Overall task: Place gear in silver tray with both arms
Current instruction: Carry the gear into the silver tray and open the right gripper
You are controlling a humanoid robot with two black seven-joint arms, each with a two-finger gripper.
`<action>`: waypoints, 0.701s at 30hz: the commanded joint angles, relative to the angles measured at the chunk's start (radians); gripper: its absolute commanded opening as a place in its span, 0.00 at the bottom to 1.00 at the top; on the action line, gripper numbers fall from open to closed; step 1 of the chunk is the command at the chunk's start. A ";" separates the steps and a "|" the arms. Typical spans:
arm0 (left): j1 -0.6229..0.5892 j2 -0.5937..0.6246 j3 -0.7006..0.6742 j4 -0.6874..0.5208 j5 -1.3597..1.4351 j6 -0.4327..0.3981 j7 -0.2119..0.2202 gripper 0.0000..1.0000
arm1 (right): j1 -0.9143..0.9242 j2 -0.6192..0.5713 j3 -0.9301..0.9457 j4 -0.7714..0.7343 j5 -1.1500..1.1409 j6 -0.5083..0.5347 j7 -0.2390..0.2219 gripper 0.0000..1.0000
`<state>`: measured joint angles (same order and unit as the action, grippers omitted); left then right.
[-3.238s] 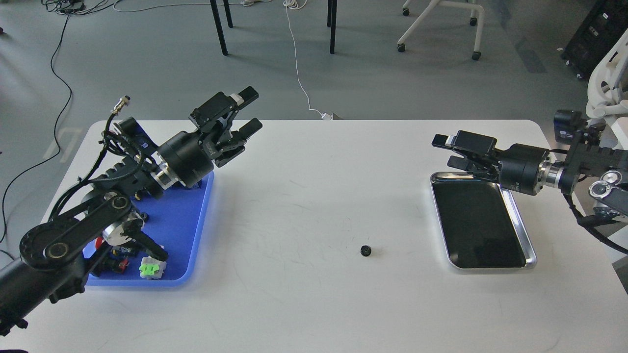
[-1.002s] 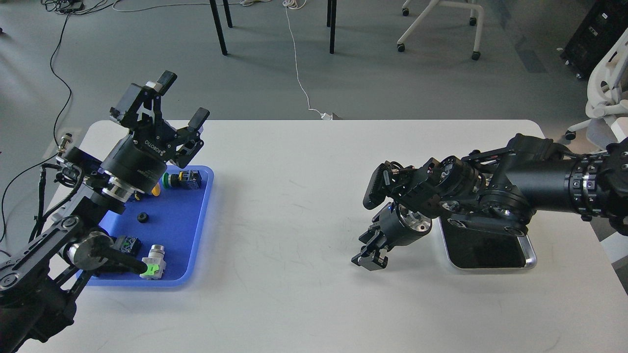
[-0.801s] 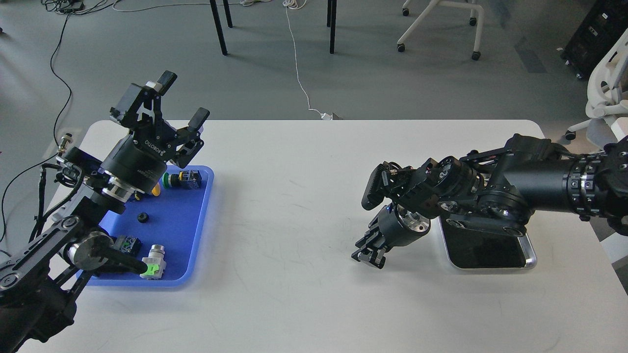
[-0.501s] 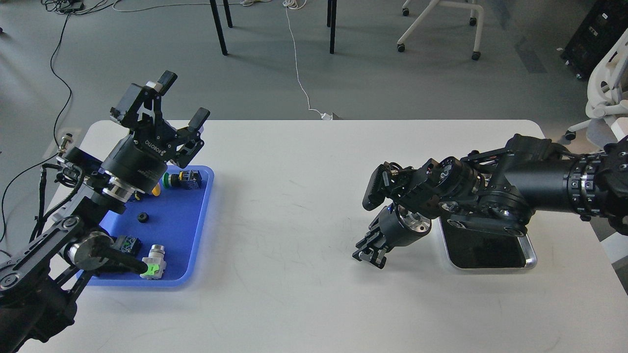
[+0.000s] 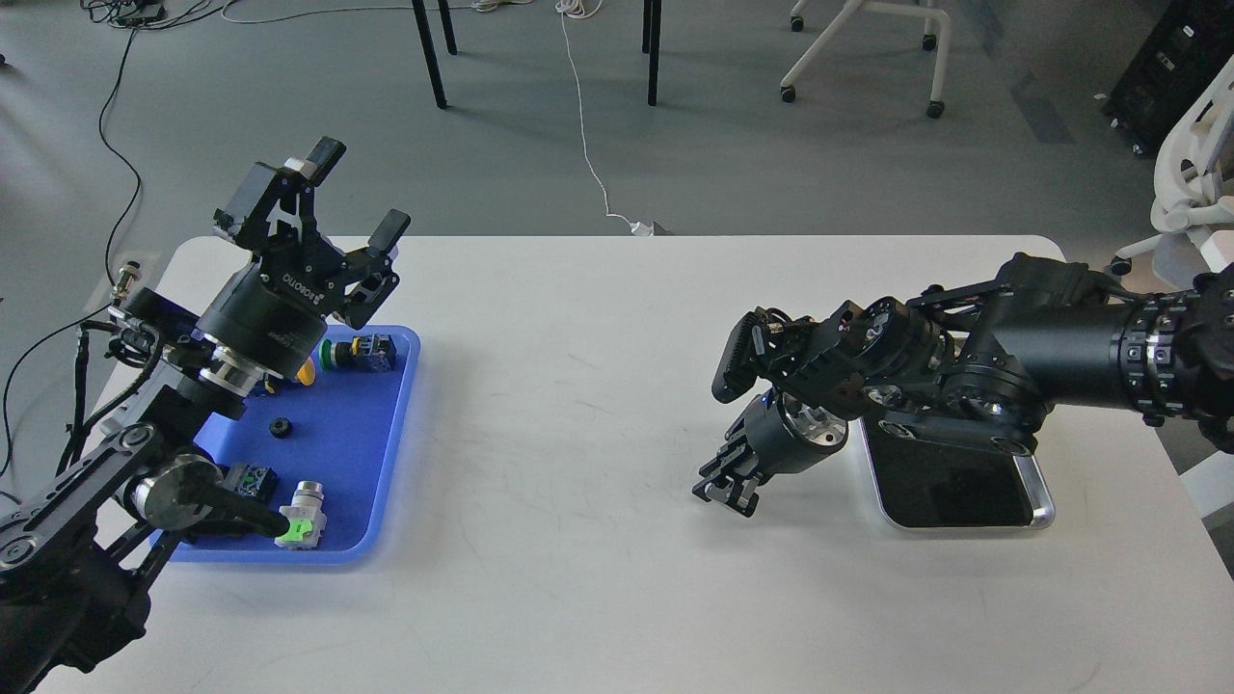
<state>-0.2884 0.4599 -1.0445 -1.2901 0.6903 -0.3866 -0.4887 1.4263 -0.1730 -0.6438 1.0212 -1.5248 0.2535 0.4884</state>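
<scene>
My right gripper points down and to the left, its tips just over the white table where the small black gear lay. The gear is hidden behind the fingers. The dark fingers look close together, but I cannot tell them apart. The silver tray lies just right of that gripper, with its far half covered by my right arm. My left gripper is open and empty. It is raised above the far edge of the blue tray.
The blue tray at the left holds a small black round part, a green push-button switch and a white-and-green part. My left forearm crosses over its left side. Chairs and cables stand on the floor beyond the table.
My right arm swung from above the silver tray down to the gear's spot, and the gear went out of sight. In the last half second the right gripper rose slightly. The left gripper drew back left.
</scene>
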 commanded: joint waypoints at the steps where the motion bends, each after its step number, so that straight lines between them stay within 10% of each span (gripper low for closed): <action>1: 0.000 -0.001 0.000 0.000 0.000 0.000 0.000 0.98 | 0.037 -0.008 0.004 -0.001 0.003 -0.002 0.000 0.14; 21: -0.002 -0.020 0.004 0.000 0.000 -0.001 0.000 0.98 | -0.024 -0.353 0.001 -0.165 0.003 -0.002 0.000 0.14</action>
<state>-0.2912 0.4457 -1.0415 -1.2901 0.6903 -0.3881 -0.4887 1.4400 -0.5062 -0.6442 0.8878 -1.5216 0.2563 0.4888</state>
